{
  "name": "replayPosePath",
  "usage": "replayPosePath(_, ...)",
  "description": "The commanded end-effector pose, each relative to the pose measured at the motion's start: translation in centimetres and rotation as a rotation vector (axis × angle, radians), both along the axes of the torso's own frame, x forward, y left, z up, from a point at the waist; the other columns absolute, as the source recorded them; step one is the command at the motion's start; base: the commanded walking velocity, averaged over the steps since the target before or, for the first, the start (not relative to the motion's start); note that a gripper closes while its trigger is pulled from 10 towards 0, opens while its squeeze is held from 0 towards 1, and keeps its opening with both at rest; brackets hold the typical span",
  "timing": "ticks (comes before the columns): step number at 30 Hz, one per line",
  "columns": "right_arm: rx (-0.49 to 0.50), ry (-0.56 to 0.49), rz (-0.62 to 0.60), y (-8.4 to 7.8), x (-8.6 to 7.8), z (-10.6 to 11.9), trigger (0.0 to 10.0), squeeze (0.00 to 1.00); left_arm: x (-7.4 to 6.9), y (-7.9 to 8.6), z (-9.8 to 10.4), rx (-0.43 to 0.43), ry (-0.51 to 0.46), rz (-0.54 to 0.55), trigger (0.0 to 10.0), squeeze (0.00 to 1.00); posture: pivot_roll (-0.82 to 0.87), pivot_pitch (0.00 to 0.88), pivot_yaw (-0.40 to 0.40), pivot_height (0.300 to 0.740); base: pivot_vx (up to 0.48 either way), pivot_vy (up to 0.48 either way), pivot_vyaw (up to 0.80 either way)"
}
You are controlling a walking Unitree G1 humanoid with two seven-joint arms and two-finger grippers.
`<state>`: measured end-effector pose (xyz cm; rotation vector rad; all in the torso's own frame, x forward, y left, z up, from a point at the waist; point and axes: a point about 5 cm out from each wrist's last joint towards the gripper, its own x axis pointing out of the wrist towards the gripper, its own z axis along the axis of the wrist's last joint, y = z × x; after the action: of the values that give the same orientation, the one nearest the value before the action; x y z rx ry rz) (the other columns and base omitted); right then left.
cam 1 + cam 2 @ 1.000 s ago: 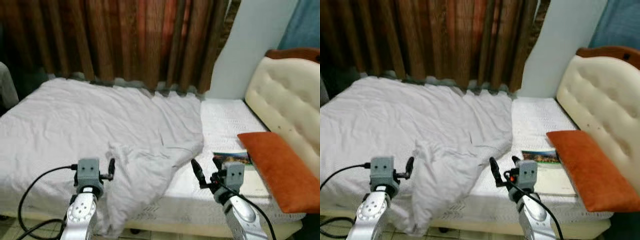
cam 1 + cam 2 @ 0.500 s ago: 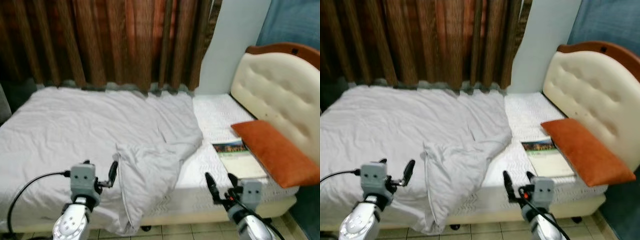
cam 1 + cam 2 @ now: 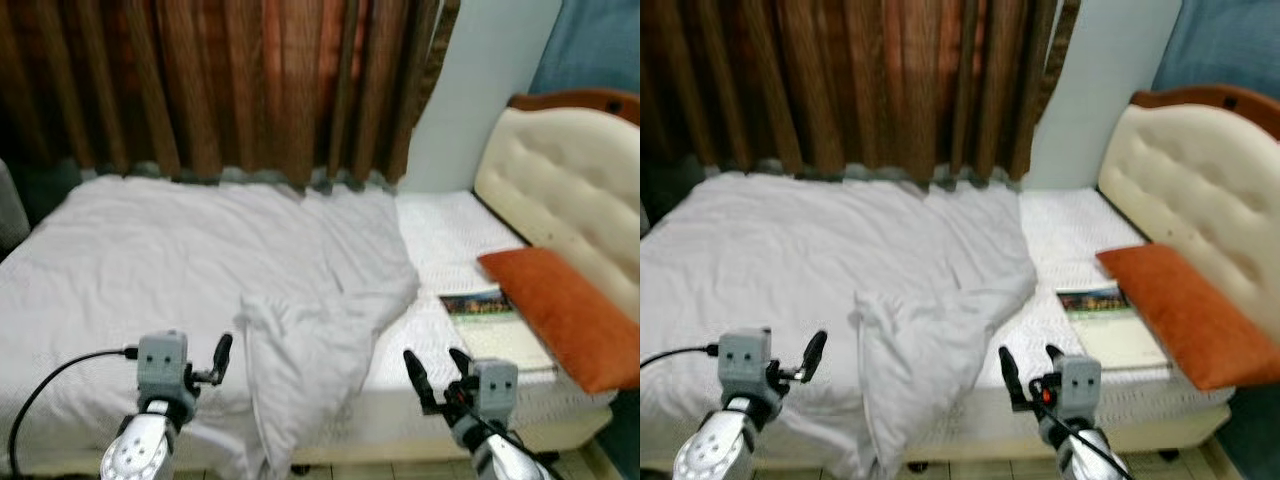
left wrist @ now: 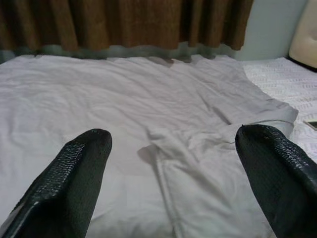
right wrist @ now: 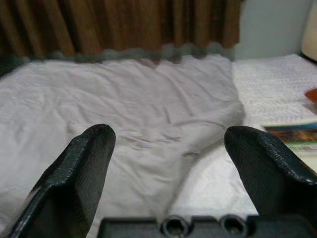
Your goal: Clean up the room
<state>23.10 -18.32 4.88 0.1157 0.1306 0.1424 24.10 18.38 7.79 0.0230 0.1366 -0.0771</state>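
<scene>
A rumpled grey-white blanket (image 3: 180,260) covers most of the bed, and one corner (image 3: 300,350) is folded over and hangs off the front edge. On the bare white mattress (image 3: 440,235) lies a book (image 3: 492,318) beside an orange pillow (image 3: 565,312). My left gripper (image 4: 176,133) is open, held low before the blanket, with one finger (image 3: 222,353) showing. My right gripper (image 3: 432,358) is open too, low in front of the bed's edge near the book, holding nothing.
A padded cream headboard (image 3: 560,190) with a brown wooden rim stands at the right. Brown curtains (image 3: 250,80) hang behind the bed beside a pale wall (image 3: 480,90). A grey object (image 3: 8,205) shows at the far left edge.
The whole picture has shifted as the camera moved. The blanket, book and pillow lie as before. Both grippers remain open and low in front of the bed.
</scene>
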Motion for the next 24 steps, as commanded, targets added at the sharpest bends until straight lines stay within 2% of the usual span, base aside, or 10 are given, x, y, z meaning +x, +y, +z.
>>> replayPosePath(1, -0.01, -0.007, -0.01, -0.3, 0.4, 0.3, 10.0, 0.0, 0.5, -0.3, 0.0, 0.033, 0.013, -0.02, 10.0, 0.0, 0.09, 0.0, -0.072, 0.74, 0.439, 0.0, 0.0)
replayPosePath(4, -0.024, -0.012, 0.002, -0.1, 1.1, 0.4, 10.0, 0.0, 1.3, -0.4, 0.3, 0.052, 0.016, -0.041, 10.0, 0.0, 0.09, 0.0, -0.07, 0.74, 0.439, 0.0, 0.0)
replayPosePath(24, -0.038, -0.028, 0.024, 0.2, 1.5, 0.6, 10.0, 0.0, 1.8, -0.5, -0.2, 0.055, 0.047, -0.029, 10.0, 0.0, 0.08, 0.0, -0.065, 0.74, 0.439, 0.0, 0.0)
